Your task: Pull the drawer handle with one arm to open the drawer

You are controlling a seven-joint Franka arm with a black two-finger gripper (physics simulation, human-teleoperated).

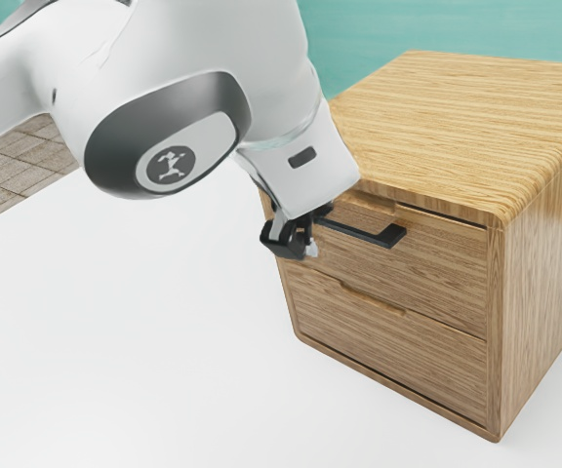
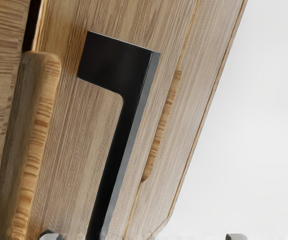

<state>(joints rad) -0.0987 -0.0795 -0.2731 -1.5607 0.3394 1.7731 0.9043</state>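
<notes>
handle (image 1: 359, 227) near end hidden behind pincer (image 1: 291, 242), cabinet (image 1: 476, 127) right side cut off at exterior view's right edge, arm (image 1: 164, 97) cropped at top and left

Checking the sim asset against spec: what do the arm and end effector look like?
Glossy white rounded arm shell; dark grey round joint cap bearing a white emblem on a paler disc. White hand block with a small dark slot. Black two-finger end effector, pale grey fingertips.

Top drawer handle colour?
The handle is plain black, against the light wood-grain drawer front. It shows best in the wrist view.
</notes>
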